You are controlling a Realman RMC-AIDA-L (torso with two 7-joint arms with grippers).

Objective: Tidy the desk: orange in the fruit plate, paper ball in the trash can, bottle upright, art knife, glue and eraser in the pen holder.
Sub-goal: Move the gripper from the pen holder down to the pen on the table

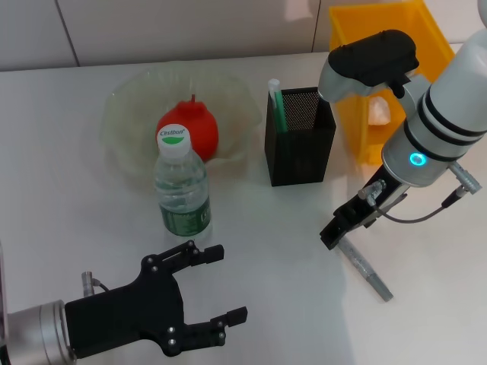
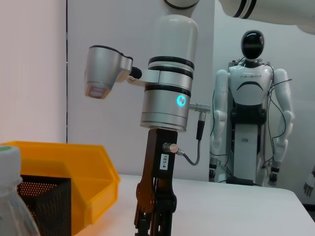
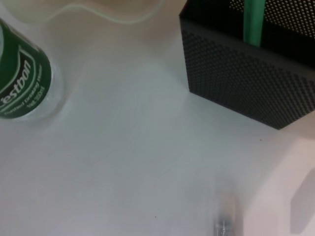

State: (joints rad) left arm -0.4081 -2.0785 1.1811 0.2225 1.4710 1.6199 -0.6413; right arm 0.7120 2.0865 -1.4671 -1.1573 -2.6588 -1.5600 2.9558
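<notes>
The grey art knife [image 1: 367, 268] lies flat on the table, right of the black mesh pen holder [image 1: 299, 138]. My right gripper [image 1: 333, 233] hangs just over the knife's far end. A green and white glue stick [image 1: 275, 101] stands in the holder. The bottle [image 1: 183, 190] stands upright with its cap on. Behind it, a red-orange fruit [image 1: 188, 128] rests in the clear fruit plate [image 1: 125, 125]. A pale paper ball [image 1: 378, 112] shows inside the yellow bin [image 1: 384, 46]. My left gripper [image 1: 219, 292] is open, low in front of the bottle. The eraser is out of view.
The yellow bin stands close behind my right arm, beside the pen holder. The left wrist view shows the right gripper [image 2: 153, 223] pointing down at the table and a humanoid robot [image 2: 251, 118] standing past the far edge.
</notes>
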